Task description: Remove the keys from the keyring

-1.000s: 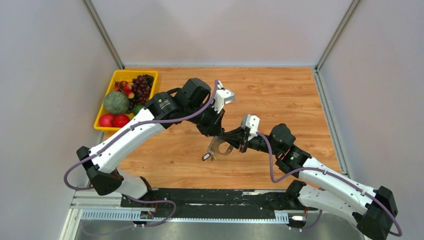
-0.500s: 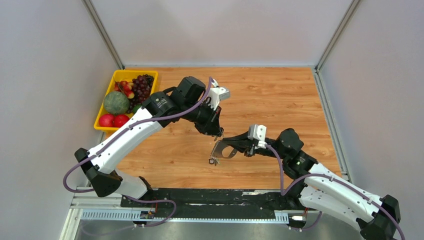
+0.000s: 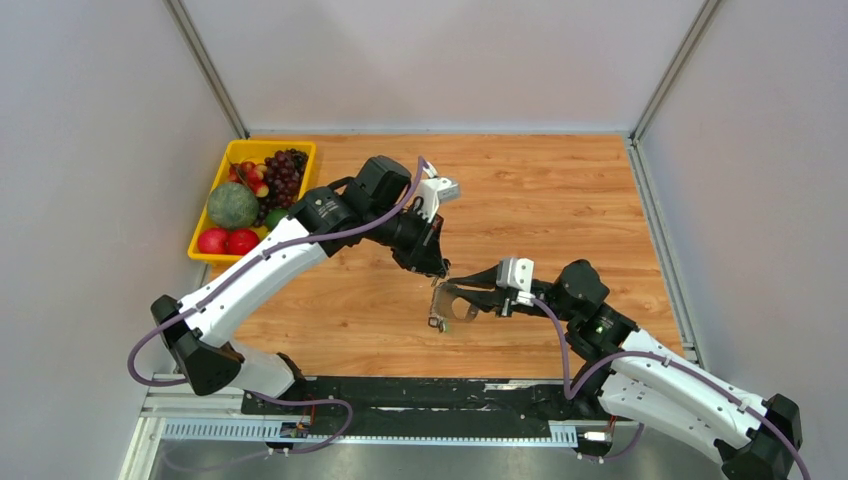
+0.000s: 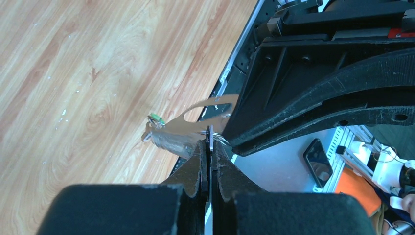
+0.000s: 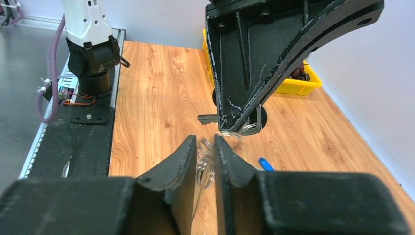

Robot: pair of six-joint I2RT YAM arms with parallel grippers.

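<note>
The keyring [image 3: 456,309], a grey oval loop, hangs above the table between both grippers, and the small keys [image 3: 437,323] dangle from its left end. My left gripper [image 3: 441,272] comes down from above. It is shut on a thin silver key [image 5: 208,119], which shows edge-on between the tips in the left wrist view [image 4: 210,143]. My right gripper [image 3: 448,297] reaches in from the right, and its narrow jaws [image 5: 205,143] are slightly open around the ring's wire coils. A green key head [image 4: 155,117] hangs beside the keyring [image 4: 195,119]. A blue key head [image 5: 265,164] shows below.
A yellow tray [image 3: 262,146] of fruit stands at the back left of the wooden table. White walls close in the left, back and right sides. The black mounting rail [image 3: 400,395] and the arm bases run along the near edge.
The right arm has swung down and toward the near edge, and the keyring and keys went slightly right and lower with it. The left gripper has barely moved.
</note>
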